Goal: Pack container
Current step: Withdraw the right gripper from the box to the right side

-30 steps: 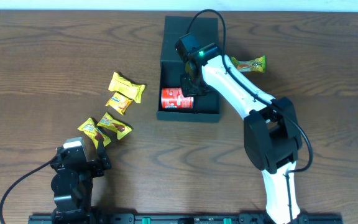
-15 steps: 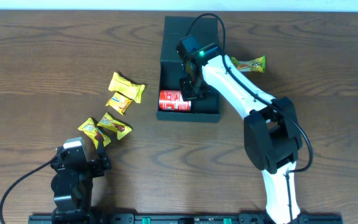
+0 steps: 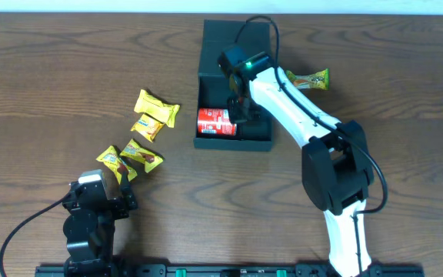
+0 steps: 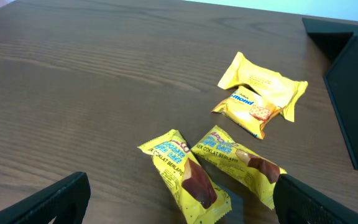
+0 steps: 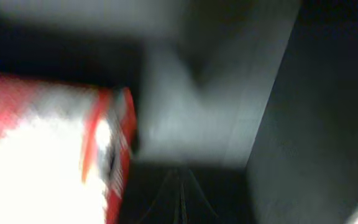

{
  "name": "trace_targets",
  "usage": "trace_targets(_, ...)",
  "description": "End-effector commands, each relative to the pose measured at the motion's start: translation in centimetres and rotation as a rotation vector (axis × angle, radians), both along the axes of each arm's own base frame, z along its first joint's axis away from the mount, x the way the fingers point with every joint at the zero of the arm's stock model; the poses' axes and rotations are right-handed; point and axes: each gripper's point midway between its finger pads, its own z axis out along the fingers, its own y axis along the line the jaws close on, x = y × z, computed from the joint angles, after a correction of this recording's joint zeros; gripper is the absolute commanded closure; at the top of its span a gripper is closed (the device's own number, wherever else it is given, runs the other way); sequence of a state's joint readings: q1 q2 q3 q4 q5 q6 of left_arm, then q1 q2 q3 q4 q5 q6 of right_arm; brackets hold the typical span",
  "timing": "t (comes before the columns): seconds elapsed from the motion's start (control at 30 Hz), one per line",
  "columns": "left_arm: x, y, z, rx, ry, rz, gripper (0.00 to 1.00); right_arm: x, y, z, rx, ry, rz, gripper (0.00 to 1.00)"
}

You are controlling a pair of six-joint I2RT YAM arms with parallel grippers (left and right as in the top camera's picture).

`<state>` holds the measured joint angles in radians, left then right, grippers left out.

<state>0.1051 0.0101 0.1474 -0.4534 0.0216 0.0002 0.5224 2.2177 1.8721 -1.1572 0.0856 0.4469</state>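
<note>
One arm is down in the container (image 3: 233, 142): your right gripper (image 3: 241, 115) sits inside the dark box, which lies mid-table towards the far edge. Its fingers are clenched together on nothing that shows. A red can (image 3: 215, 121) lies on its side on the box floor just left of the gripper, but the wrist view is too blurred to tell if they touch. Your left gripper (image 3: 124, 198) rests near the front edge, jaws spread wide, with yellow snack packets (image 4: 260, 84) ahead of it, left of the box.
</note>
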Motion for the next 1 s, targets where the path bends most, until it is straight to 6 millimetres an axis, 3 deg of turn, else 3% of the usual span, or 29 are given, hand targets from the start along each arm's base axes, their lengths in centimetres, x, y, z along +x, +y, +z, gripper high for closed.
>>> trace_targets(0.0, -0.1, 0.3, -0.8, 0.005, 0.018, 0.014, 0.05, 3.2, 1.3, 3.8, 0.028, -0.173, -0.025, 0.98)
trace_targets(0.13, -0.1, 0.3, -0.8, 0.005, 0.018, 0.014, 0.05, 5.0, 3.7, 5.0, 0.110, -0.262, -0.010, 0.98)
trace_targets(0.3, -0.1, 0.3, -0.8, 0.005, 0.018, 0.014, 0.05, 4.7, 7.3, 5.3, 0.206, -0.275, 0.073, 0.98)
trace_targets(0.47, -0.1, 0.3, -0.8, 0.005, 0.018, 0.014, 0.05, 4.2, 9.2, 4.3, 0.217, -0.274, 0.113, 0.98)
trace_targets(0.83, -0.1, 0.3, -0.8, 0.005, 0.018, 0.014, 0.05, 2.5, 9.0, -1.5, 0.160, -0.133, 0.123, 0.98)
trace_targets(0.97, -0.1, 0.3, -0.8, 0.005, 0.018, 0.014, 0.05, 1.9, 8.8, -2.2, 0.146, -0.100, 0.124, 0.99)
